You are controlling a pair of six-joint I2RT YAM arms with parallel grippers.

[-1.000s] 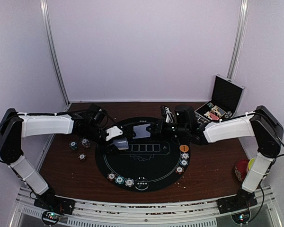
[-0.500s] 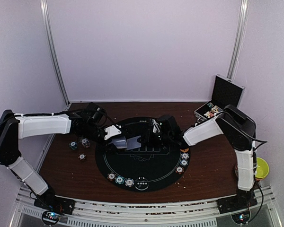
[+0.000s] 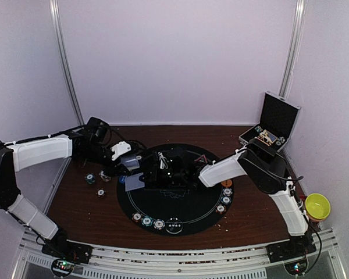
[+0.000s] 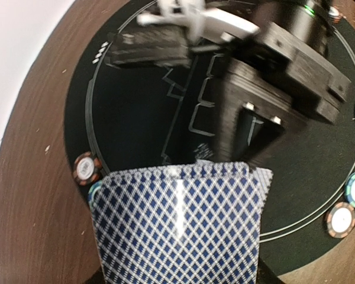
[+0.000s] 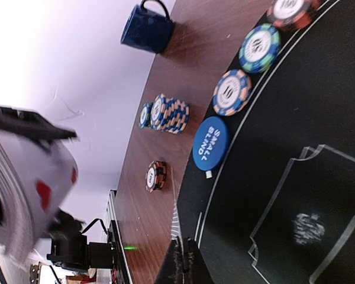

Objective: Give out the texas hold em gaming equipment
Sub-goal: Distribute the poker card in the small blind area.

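Step in hand: dealing cards, by my reading; one arm holds the pack and the other carries a card drawn from it.
Left gripper (image 3: 132, 170): jaws clamped on the deck of cards (image 4: 177, 225), which juts out ahead of them with its blue-and-white diamond back up.
Right gripper (image 5: 182, 260): jaws closed on a single card, seen nearly edge-on.
Deck relative to the right jaws: just ahead and to one side. In the left wrist view the black gripper body stands right at the deck's far edge; whether they touch, I cannot tell.
Below both sets of jaws: the black round mat (image 3: 180, 216), its card outlines bare.
Other gear: the blue disc (image 5: 211, 144) lies on the mat's rim beyond the right jaws, with single chips (image 5: 232, 92) in a row past it; a chip stack (image 5: 168, 112) and a blue mug (image 5: 148, 26) stand farther off on the wood.
Next move calls for: the right jaws to carry their card to its place on the mat and release it there while the left jaws hold firm.
Risk: setting the card down out of place.
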